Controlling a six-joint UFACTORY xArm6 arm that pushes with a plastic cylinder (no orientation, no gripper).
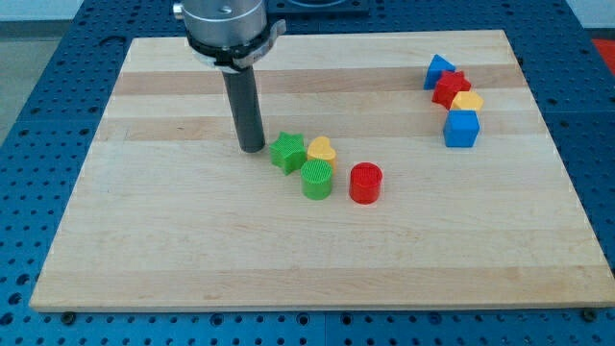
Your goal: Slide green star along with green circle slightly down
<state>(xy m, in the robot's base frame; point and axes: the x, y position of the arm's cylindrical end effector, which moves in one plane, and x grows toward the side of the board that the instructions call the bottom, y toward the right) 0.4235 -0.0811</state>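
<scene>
So the tip (252, 148) was moving on the wooden bench (192, 250), just to the view's left of the green star (287, 152), close but contact couldn't be confirmed. No hand was seen, only the rod. The green circle (317, 180) was tucked right below the star, a yellow heart (322, 149) against the star's right. A red cylinder (365, 183) was set nearby. Far right, a blue triangle (439, 69), red star (451, 88), yellow block (468, 101) and blue cube (461, 128) were bunched together.

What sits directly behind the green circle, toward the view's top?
Behind the green circle sit the green star and a yellow heart, close against it. Part of the heart's lower edge is covered by it. My tip is left of the star.
</scene>
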